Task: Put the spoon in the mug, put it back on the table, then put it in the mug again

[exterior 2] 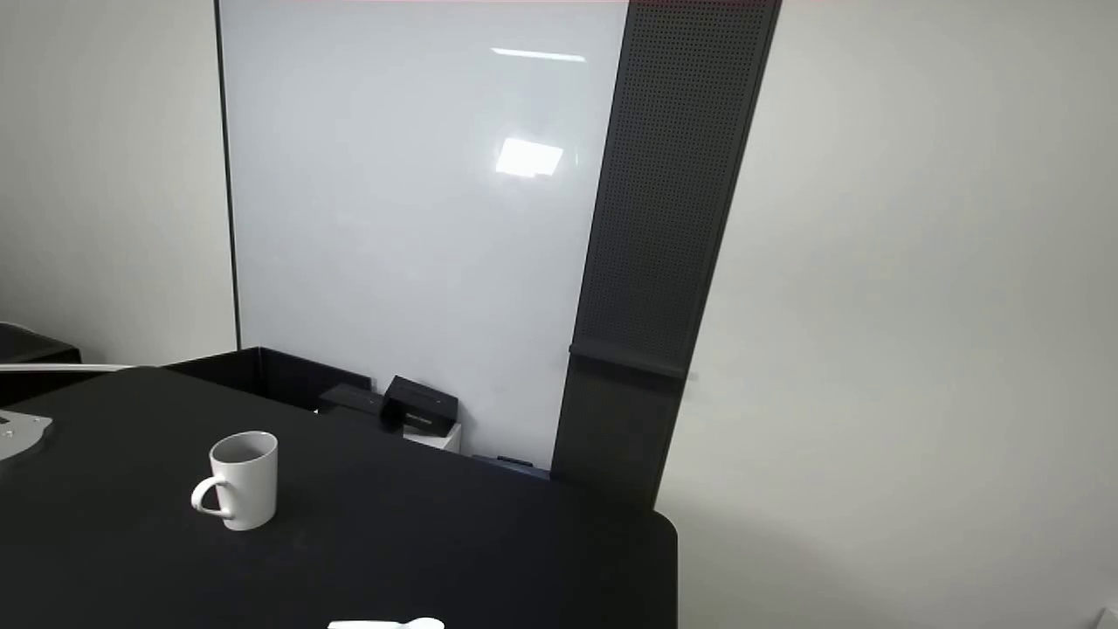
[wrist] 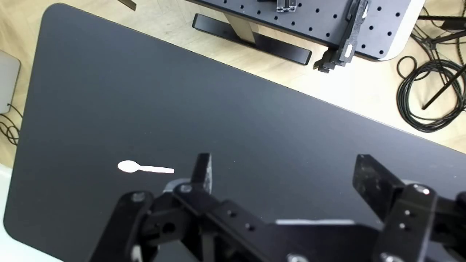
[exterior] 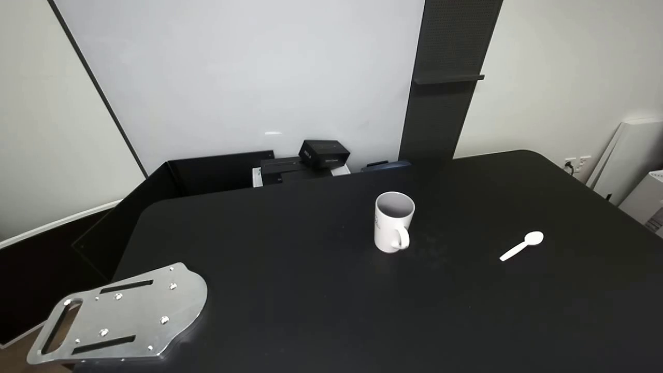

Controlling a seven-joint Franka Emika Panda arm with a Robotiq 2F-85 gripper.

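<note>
The white spoon (exterior: 522,246) lies flat on the black table (exterior: 311,290), apart from the mug. It shows at the bottom edge of an exterior view (exterior 2: 384,625), partly cut off, and left of the fingers in the wrist view (wrist: 145,168). The white mug (exterior: 389,228) stands upright on the table with its handle out; it also shows in an exterior view (exterior 2: 249,489). Its visible inside looks empty. The mug is out of the wrist view. My gripper (wrist: 284,160) is open and empty, raised above the table (wrist: 174,98). It is out of both exterior views.
A grey metal plate (exterior: 140,311) lies at a table corner, partly seen in an exterior view (exterior 2: 19,432). Black boxes (exterior: 323,154) stand beyond the back edge. In the wrist view a perforated bench (wrist: 313,22) with a black clamp (wrist: 351,36) and coiled cables (wrist: 415,98) lie past the table's edge.
</note>
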